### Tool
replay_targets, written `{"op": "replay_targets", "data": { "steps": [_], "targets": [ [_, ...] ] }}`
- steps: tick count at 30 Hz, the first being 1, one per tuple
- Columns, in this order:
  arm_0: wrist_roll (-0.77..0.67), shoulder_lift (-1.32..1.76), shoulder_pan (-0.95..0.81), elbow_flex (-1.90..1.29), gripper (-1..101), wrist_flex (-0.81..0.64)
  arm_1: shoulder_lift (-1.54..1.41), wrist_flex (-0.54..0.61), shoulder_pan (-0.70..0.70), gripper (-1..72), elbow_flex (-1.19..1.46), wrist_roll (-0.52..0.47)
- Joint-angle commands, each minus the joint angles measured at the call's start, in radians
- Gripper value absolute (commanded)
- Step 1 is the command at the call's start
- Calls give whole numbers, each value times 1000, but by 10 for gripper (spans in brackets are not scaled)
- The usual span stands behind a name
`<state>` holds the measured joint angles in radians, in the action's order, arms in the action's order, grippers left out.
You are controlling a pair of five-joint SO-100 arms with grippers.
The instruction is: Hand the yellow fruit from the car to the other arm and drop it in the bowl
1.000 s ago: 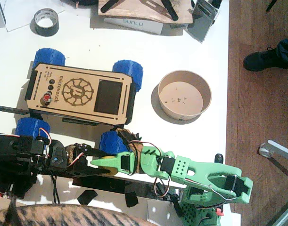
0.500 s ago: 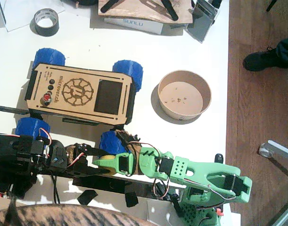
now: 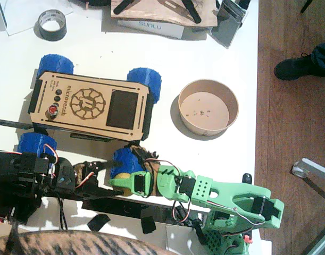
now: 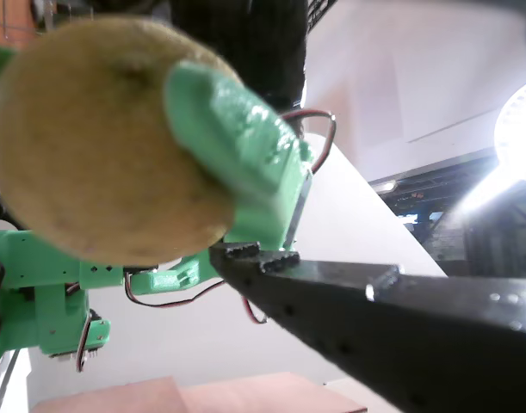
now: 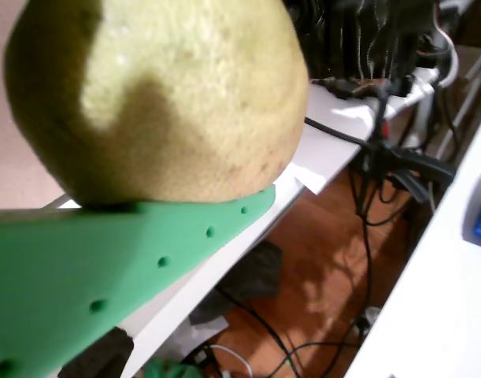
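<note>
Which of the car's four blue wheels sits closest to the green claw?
The front-right wheel, nearest the table's lower edge beside the car's black panel end. The green claw sits just below it; the other three lie farther away.

A grey tape roll lies flat on the white worktop, near its far-left corner. Right of the tape roll, along the far edge, sits a white box lettered "SUNLU" with a brown board on top. Well right of the tape roll, on the wooden floor, a person's dark shoe shows.
</note>
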<state>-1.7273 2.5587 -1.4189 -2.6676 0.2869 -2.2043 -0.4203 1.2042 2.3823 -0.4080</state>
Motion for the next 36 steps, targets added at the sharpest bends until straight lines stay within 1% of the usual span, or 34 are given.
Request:
{"op": "replay_targets", "data": {
  "steps": [1, 5, 16, 23, 26, 28, 29, 31, 33, 35, 36],
  "targets": [
    [-14, 21, 5, 9, 447, 3, -25, 9, -12, 1, -37, -5],
    [-14, 21, 5, 9, 465, 8, -34, 9, -15, 1, -29, -8],
    [-14, 23, 5, 9, 464, 11, -63, -6, -38, 1, -11, -11],
    [-14, 23, 5, 9, 439, 15, -104, -14, -126, 1, 34, -44],
    [-14, 23, 6, 9, 443, 31, -129, -23, -173, 0, 54, -66],
    [0, 54, 8, 11, 446, 66, -138, -28, -218, 0, 63, -71],
    [2, 89, 14, 12, 449, 114, -141, -34, -249, 0, 63, -72],
    [3, 167, 60, 28, 451, 272, -138, -35, -321, 0, 52, -58],
    [9, 210, 126, 28, 445, 371, -110, -34, -414, 0, 23, -23],
    [63, 219, 198, 29, 424, 393, -69, -28, -515, 0, -20, 29],
    [115, 218, 232, 29, 417, 387, -41, -26, -566, 0, -49, 66]
  ]
}}
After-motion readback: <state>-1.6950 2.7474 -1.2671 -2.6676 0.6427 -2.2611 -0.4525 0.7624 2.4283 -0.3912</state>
